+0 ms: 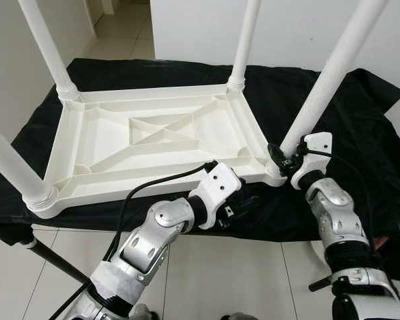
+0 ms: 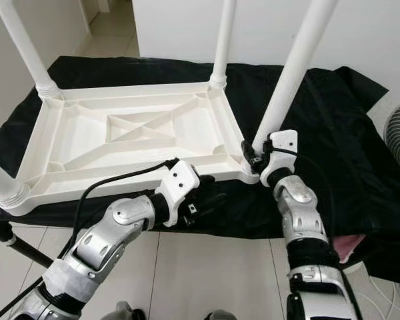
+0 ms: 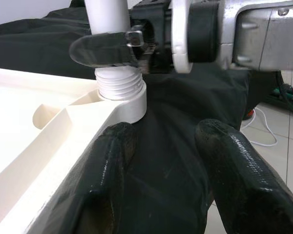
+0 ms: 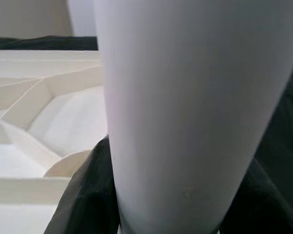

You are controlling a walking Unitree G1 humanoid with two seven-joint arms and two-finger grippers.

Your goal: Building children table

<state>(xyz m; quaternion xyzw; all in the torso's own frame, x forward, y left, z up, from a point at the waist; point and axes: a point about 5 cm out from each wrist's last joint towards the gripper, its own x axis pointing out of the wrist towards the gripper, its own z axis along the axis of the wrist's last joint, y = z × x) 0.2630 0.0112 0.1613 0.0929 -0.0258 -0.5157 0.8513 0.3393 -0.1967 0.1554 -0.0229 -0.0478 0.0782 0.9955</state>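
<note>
right gripper [image 1: 278, 159] fingers clamping table leg [image 1: 333, 70], tabletop [image 1: 153, 140] upturned

White plastic table top [image 1: 153, 140] upside down on black cloth, four white legs [image 1: 320, 93] upright at corners.

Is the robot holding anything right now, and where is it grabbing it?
The right end effector grips the white table leg near its bottom, just above the threaded base. The left end effector is open, holding nothing.

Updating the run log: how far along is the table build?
Done: three legs stand in their corner sockets of the upturned tabletop. In hand: right gripper clamps the fourth leg, threads still exposed above its socket. Left gripper open by the edge. Left: seat it, flip the table.
</note>
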